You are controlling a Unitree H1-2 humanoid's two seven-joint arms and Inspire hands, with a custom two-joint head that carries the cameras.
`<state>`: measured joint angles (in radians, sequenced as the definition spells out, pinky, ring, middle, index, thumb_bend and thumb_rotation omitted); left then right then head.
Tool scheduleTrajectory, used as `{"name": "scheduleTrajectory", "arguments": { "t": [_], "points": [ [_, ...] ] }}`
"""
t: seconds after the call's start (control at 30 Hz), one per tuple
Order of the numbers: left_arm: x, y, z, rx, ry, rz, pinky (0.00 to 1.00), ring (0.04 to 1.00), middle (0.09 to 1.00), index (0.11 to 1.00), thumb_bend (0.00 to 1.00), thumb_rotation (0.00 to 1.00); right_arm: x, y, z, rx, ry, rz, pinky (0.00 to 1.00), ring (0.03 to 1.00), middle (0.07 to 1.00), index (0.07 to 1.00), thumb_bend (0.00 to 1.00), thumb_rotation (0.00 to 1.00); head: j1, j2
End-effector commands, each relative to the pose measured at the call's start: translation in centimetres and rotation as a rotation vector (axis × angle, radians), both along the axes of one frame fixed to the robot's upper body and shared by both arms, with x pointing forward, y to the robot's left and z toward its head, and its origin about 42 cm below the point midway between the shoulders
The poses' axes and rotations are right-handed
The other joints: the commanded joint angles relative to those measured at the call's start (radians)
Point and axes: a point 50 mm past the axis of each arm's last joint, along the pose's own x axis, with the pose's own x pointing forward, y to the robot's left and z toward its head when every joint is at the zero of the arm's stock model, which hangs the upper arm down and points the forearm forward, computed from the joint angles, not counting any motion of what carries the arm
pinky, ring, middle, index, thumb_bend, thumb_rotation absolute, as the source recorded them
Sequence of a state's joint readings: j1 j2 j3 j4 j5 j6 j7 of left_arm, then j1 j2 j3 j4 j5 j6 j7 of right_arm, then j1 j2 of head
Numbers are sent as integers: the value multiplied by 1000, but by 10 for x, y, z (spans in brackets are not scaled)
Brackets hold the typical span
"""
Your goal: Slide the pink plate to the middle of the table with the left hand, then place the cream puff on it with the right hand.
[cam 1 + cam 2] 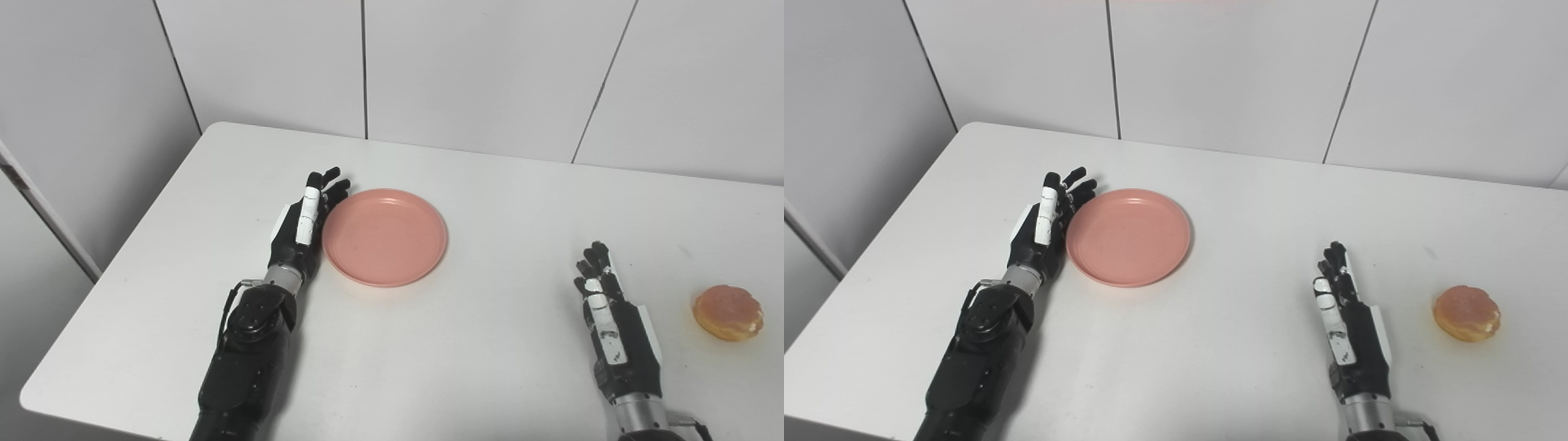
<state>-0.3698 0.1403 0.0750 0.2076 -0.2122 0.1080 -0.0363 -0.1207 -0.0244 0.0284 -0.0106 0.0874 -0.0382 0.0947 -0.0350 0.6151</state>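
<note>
A round pink plate (384, 236) lies flat on the white table (490, 184), a little left of its middle, with nothing on it. My left hand (304, 228) stands on edge against the plate's left rim, fingers stretched out and apart, holding nothing. The cream puff (727, 312), golden brown with a pale lower edge, rests near the table's right side. My right hand (612, 321) lies open at the front right, palm turned inward, a short gap to the left of the puff and not touching it.
White wall panels stand behind the table's far edge. The table's left edge runs diagonally well to the left of my left forearm (248, 355). Bare tabletop stretches between the plate and my right hand.
</note>
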Motion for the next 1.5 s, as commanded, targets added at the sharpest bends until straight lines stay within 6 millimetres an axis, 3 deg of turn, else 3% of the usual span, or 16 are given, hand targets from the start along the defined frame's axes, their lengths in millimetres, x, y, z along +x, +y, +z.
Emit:
{"name": "scheduleTrajectory", "arguments": {
  "t": [0.0,0.57,0.83,1.47],
  "points": [
    [0,-5,9,9,-20,-59,960,917,888,892,875,989,-3,8,0,-2,14,-1,1000,1000,1000,1000,672,841,-25,3],
    [-10,-2,10,-21,5,-140,983,940,917,917,871,998,2,43,7,-9,1,-37,1000,1000,1000,1000,734,860,-257,38],
    [-12,-13,6,-58,25,-167,1000,949,921,914,899,973,3,47,9,13,-1,-46,1000,1000,1000,992,748,844,-255,44],
    [-36,-32,3,-23,-9,-239,990,943,931,935,827,1000,4,45,10,-22,4,-57,1000,1000,1000,982,780,863,-250,50]
  ]
}}
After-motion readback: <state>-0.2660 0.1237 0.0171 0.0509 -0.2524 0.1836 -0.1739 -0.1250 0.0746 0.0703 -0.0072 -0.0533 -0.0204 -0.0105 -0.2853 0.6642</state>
